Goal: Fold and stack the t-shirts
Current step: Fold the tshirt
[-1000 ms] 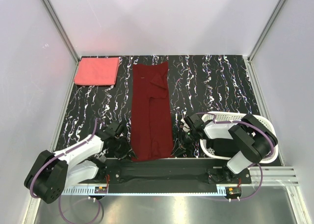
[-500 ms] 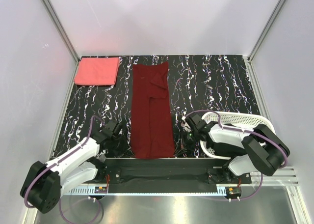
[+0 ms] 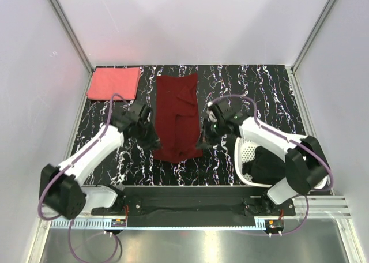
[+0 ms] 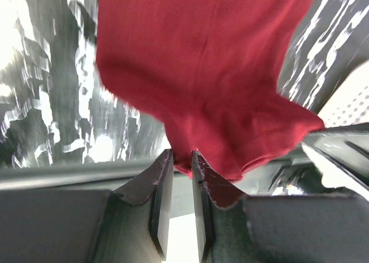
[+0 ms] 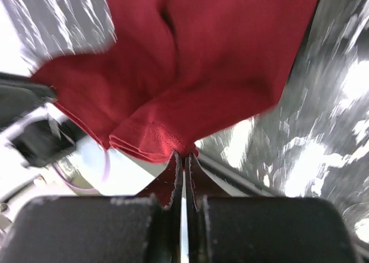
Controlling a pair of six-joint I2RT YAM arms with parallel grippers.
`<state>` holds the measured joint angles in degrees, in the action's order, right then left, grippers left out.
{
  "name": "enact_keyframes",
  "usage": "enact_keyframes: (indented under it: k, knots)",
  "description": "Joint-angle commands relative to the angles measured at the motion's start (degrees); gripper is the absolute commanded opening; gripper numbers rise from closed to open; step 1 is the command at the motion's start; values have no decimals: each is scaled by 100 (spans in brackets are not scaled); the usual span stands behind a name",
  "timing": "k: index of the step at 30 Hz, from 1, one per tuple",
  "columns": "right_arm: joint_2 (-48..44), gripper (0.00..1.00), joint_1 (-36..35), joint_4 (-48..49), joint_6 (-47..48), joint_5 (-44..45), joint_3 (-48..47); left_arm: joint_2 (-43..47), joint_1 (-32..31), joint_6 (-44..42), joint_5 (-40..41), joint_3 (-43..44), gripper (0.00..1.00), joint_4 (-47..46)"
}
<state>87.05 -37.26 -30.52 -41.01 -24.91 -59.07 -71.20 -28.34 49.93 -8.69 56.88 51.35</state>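
Note:
The dark maroon t-shirt (image 3: 177, 110) lies as a long narrow strip down the middle of the table, with its near end raised and pulled toward the far side. My left gripper (image 3: 154, 143) pinches the near-left corner; in the left wrist view the gripper (image 4: 179, 158) is shut on the shirt's hem (image 4: 207, 72). My right gripper (image 3: 202, 142) holds the near-right corner, and in the right wrist view the gripper (image 5: 184, 157) is shut on the doubled hem (image 5: 150, 139). A folded coral pink t-shirt (image 3: 114, 83) lies at the far left. A black t-shirt (image 3: 268, 165) sits in the basket.
The white lattice basket (image 3: 247, 154) stands at the near right, partly under my right arm, and its wall (image 4: 349, 98) also shows in the left wrist view. The black marbled table (image 3: 253, 96) is bounded by white walls and a metal rail along the near edge.
Both grippers closed on the maroon shirt's near corners, then rose and moved away from the near edge, dragging the shirt's near end toward the far side.

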Motion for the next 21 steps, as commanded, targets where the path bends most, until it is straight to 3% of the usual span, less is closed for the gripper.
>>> enact_keyframes:
  k: [1,12,21]
  knots:
    - [627,0,586,-796,566,153,-859,-699,407,-703,324,752,24,191]
    - [2614,0,1264,-1491,1350,-339,-3222,-2669,1093,-1486,87,2257,24,103]
    - [3643,0,1458,-1694,1587,-673,-4129,-3322,1287,-1530,-80,2776,22,-55]
